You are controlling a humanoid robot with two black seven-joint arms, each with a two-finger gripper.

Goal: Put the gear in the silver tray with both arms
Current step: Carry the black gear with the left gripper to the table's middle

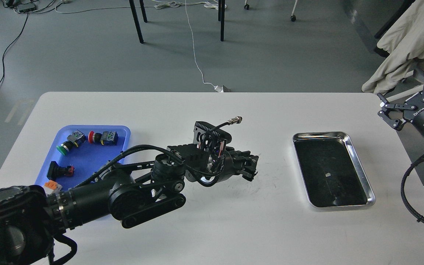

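My left hand (250, 167) is over the middle of the white tabletop (212, 228), pointing to the right. It is dark and I see it partly from behind, but its fingers are nearly closed; whether they grasp something I cannot tell. Between this hand and the silver tray (359, 167) there is a bare strip of tabletop, and also in front of the tray, toward me, the surface is bare up to the near edge.

My right hand (399, 110) hangs beyond the right edge of the tabletop, over the floor, well apart from the tray. Its black fingers are spread, released, with nothing between them.

The silver tray lies flat on the right part of the tabletop, near the right edge. It is rectangular with rounded corners and a raised shiny rim, and its bottom is dark like a mirror. I see only a small pale spot on the bottom, and I cannot tell what it is.

On the left lies a blue tray (123, 132), partly hidden by my left arm, with several push-button switches (101, 137) in it, red, green and black.

Behind the tabletop is a grey floor (87, 55) with cables (196, 55), black table legs (136, 22) and a beige cloth (403, 40) on a frame at the right.
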